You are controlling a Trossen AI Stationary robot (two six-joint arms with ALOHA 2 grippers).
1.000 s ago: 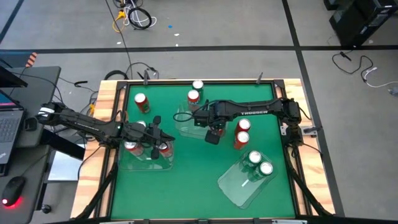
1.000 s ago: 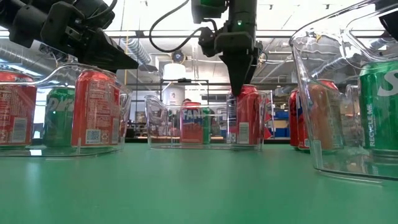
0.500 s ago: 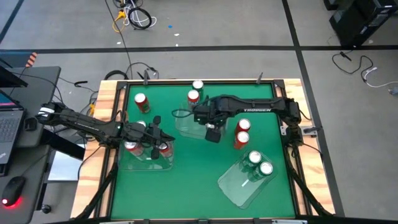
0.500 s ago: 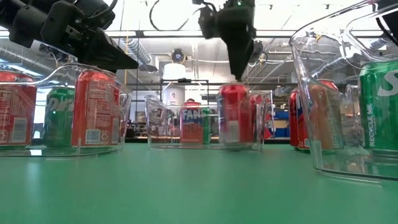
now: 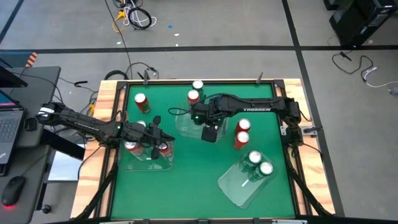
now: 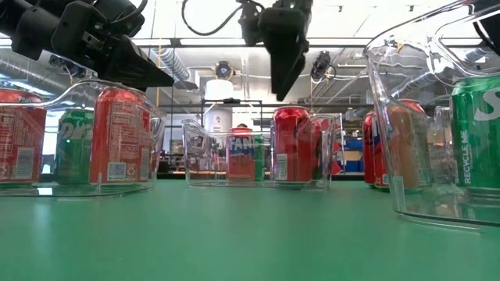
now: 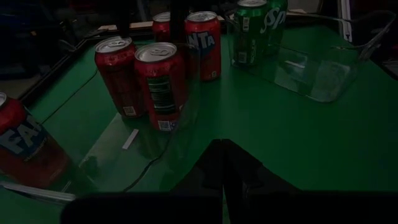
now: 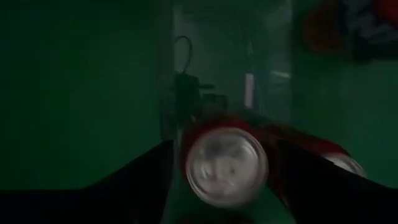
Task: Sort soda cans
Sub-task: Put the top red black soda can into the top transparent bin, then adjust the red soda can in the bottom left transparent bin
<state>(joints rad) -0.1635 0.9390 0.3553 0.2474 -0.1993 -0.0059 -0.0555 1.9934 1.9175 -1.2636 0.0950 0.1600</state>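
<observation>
The right end effector point(image 6: 283, 74) is hanging open above a red soda can point(image 6: 291, 145) standing in the centre clear bin point(image 6: 205, 160), apparently releasing it, while at nine o'clock the left end effector point(image 5: 153, 138) is waiting closed; next calls for another unsorted can

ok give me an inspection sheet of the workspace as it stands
surface: green mat, wooden frame around it.
job's things: red can standing in the middle bin; two green cans in the tilted right bin; red cans loose on the mat; red and green cans in the left bin.
clutter: nothing seen on the mat.
grippers: right gripper above the middle bin's can, holding nothing; left gripper shut over the left bin.
cables: loose cables on the floor.
surroundings: laptop and mouse at left.
</observation>
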